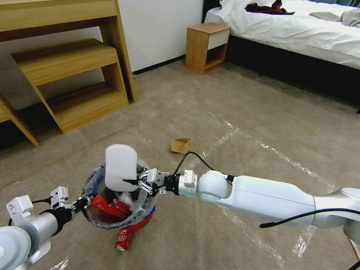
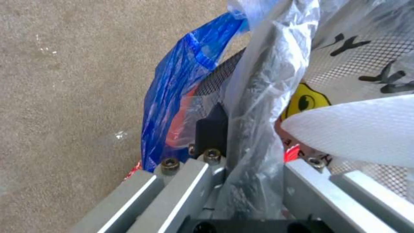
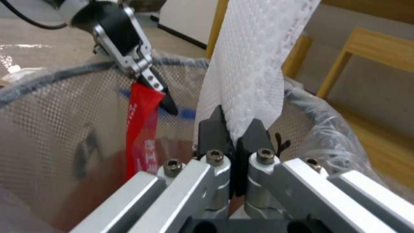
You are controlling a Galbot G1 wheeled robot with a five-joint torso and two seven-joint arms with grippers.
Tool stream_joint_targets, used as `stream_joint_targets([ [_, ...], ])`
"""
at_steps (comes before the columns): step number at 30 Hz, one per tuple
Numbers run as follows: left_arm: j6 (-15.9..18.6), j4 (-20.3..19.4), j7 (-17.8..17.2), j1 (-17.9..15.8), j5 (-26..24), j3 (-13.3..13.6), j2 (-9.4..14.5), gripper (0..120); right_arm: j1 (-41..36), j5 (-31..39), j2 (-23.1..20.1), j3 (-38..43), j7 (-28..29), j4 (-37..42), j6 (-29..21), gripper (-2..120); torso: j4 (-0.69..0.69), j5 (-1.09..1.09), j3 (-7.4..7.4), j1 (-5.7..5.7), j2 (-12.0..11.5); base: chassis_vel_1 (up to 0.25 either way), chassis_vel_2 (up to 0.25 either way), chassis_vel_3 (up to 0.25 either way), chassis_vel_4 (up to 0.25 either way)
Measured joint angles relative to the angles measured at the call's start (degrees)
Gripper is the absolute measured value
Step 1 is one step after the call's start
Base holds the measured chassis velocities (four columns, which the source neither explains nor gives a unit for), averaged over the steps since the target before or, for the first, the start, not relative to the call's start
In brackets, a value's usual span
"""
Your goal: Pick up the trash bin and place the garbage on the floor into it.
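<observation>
With the left end effector (image 1: pixel 80 203) clamped on the trash bin (image 1: pixel 98 221) rim, we should lower the slipper (image 1: pixel 120 167), pinched upright in the right end effector (image 1: pixel 139 182), below the rim before releasing.

Wooden desk (image 1: pixel 67 56) at 10 o'clock; wooden nightstand (image 1: pixel 207 47) at 12 o'clock; bed (image 1: pixel 292 26) with white sheets at 2 o'clock.
</observation>
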Motion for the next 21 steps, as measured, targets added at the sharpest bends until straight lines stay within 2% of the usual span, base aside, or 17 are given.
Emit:
stream_joint_targets([
  [11, 0.0, -0.3, 0.2, 0.4, 0.1, -0.6, 0.0, 1, 0.9, 0.0, 1.4, -1.5, -0.9, -2.7, 0.9, 0, 0.0, 0.0, 0.0, 0.0, 0.0, 0.0, 0.0, 0.0, 0.0],
  [21, 0.0, -0.1, 0.9, 0.1, 0.6, -0.5, -0.1, 1, 0.9, 0.1, 1.4, -1.7, 0.2, -1.7, 1.0, 0, 0.0, 0.0, 0.0, 0.0, 0.0, 0.0, 0.0, 0.0, 0.0],
])
